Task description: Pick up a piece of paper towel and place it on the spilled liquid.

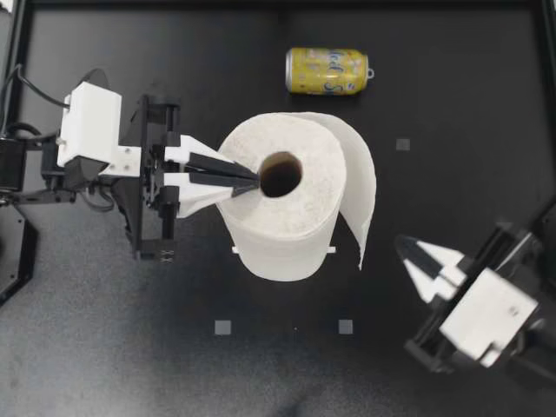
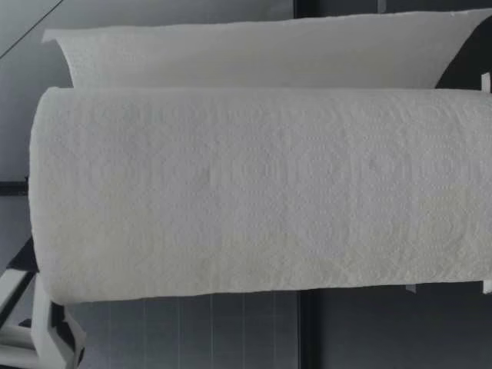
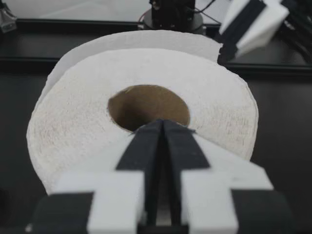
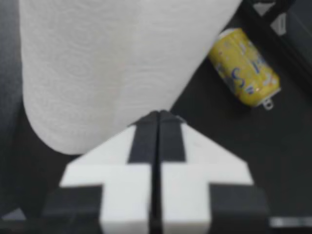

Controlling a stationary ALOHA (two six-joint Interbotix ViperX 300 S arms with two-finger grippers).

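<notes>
Toppling threatens the centre-frame paper towel roll (image 1: 304,213) if closed left jaws shove it; right jaws closed too.

The only print in view is blue lettering on the yellow drink can (image 1: 327,71), which lies sideways on the bench (image 1: 452,87).

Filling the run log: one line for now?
left gripper shut, over paper towel roll | right gripper shut, apart | can on side

Paper towel roll (image 1: 282,195) upright on table (image 1: 452,104); can (image 1: 327,70) behind it; left gripper (image 1: 252,180) seemingly atop roll; right gripper (image 1: 408,256) beside loose sheet (image 1: 360,187).
</notes>
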